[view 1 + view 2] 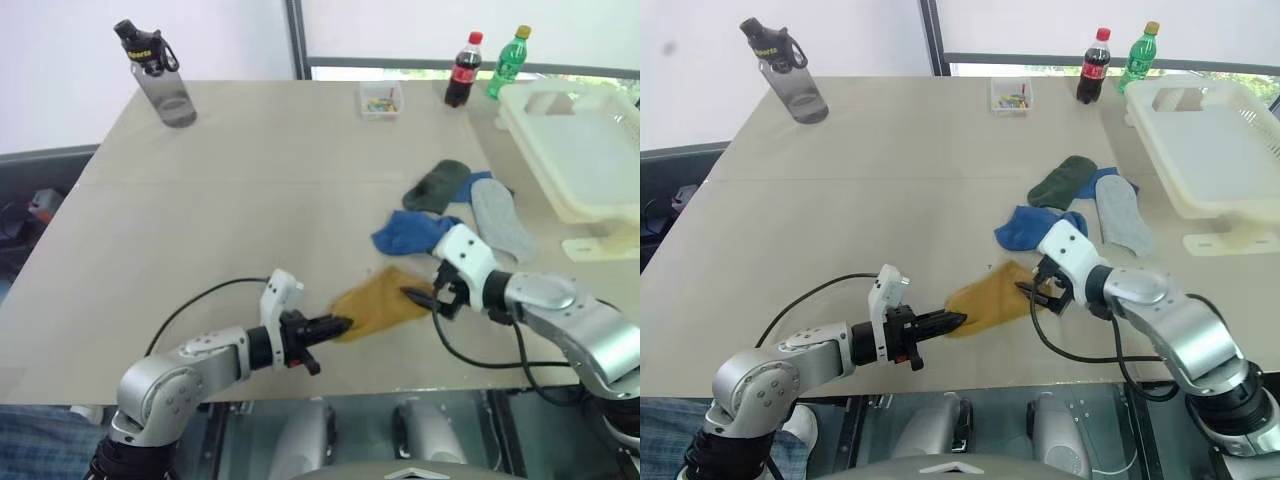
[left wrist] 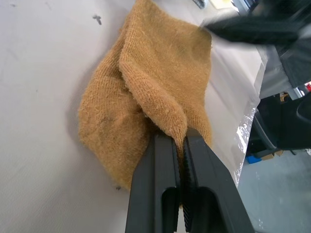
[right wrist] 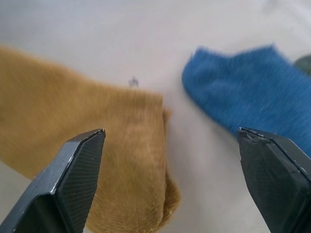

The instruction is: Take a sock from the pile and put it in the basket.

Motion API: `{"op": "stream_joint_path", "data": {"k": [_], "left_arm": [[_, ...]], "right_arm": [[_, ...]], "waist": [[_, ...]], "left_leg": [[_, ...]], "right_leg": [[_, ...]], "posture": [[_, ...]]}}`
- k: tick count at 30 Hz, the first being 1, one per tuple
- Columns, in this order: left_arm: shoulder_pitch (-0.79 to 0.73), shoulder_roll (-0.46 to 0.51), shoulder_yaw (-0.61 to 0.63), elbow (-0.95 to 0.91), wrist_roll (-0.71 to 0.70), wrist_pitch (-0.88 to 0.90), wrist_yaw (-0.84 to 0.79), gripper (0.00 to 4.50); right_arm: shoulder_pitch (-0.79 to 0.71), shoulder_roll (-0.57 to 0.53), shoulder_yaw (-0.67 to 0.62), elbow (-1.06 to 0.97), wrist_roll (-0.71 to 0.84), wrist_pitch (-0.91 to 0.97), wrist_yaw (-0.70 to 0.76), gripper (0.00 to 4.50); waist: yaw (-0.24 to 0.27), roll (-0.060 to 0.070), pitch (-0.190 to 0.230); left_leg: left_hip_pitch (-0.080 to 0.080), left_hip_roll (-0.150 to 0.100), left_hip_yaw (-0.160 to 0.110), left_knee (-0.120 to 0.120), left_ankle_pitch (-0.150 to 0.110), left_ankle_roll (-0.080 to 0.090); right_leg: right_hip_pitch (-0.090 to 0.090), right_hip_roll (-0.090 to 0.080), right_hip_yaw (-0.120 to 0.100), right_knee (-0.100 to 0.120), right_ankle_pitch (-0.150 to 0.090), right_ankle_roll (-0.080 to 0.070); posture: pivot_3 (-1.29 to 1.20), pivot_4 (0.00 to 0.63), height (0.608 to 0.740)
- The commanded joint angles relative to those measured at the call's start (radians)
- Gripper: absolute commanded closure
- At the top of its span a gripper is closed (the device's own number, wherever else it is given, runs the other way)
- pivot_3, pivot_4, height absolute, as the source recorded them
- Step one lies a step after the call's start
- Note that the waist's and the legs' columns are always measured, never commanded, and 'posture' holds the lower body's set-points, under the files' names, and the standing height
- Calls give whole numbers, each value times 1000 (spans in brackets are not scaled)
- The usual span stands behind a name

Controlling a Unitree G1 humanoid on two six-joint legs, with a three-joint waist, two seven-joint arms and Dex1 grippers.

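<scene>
A mustard-yellow sock lies flat near the table's front edge, apart from the pile. My left gripper is shut on a raised fold at its near end, and the pinch is plain in the left wrist view. At the sock's other end my right gripper stands wide open just above the cloth, holding nothing. Behind it is the rest of the pile: two blue socks, a dark green sock and a pale grey sock. The creamy-white basket sits at the right edge of the table.
A grey water bottle stands far left. A small clear box, a cola bottle and a green bottle line the back. A white plastic piece lies by the basket. The table's front edge is close below both grippers.
</scene>
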Motion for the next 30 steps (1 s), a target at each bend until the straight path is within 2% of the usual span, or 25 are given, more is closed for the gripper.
{"op": "stream_joint_path", "data": {"k": [1,2,4,8,9,18,22,27,30], "left_arm": [[-11,-14,-9,-13,16,-50,-13,3011],[-13,-15,-9,-8,27,-59,-8,2870],[-17,-17,-9,9,53,-79,2,1920],[-37,-28,-11,63,123,-115,41,608],[-39,-33,2,67,122,-115,50,63],[-4,23,139,23,-48,38,80,63],[-14,30,187,31,-108,83,100,63],[-32,27,190,71,-104,95,116,63],[-54,9,202,100,-124,106,136,63]], "right_arm": [[9,-14,41,37,-83,-80,2,0],[14,-18,53,50,-103,-88,-1,0],[23,-14,59,65,-123,-87,-5,0],[25,-4,46,75,-132,-62,-1,0],[26,-6,44,77,-134,-55,0,0],[31,10,39,70,-148,-40,-8,0],[24,42,-17,34,-116,-49,-4,0],[8,118,-76,12,-71,-175,19,0],[30,134,-35,29,-117,-258,27,0]], "waist": [[0,0,0],[0,0,0],[1,0,0],[2,0,-1],[2,-1,-1],[1,-1,-2],[1,-1,-2],[1,-1,-1],[1,-1,-1]], "left_leg": [[0,0,0,0,0,0],[0,0,0,0,0,0],[0,0,0,0,0,0],[1,0,0,1,0,0],[1,0,-1,1,0,1],[2,0,-3,2,-1,2],[2,0,-4,3,-1,2],[2,0,-4,3,-1,2],[2,0,-4,3,-1,1]], "right_leg": [[0,0,0,0,0,0],[0,0,0,0,0,0],[0,0,0,0,0,0],[2,0,0,0,0,0],[3,0,-1,0,0,0],[4,0,-1,0,0,0],[5,0,-1,1,0,0],[4,0,-1,0,0,0],[4,0,-2,1,0,0]], "posture": [[0,150,740],[0,150,740],[0,150,740],[0,150,740],[0,150,740],[0,150,740],[0,150,740],[0,150,740],[0,150,740]]}}
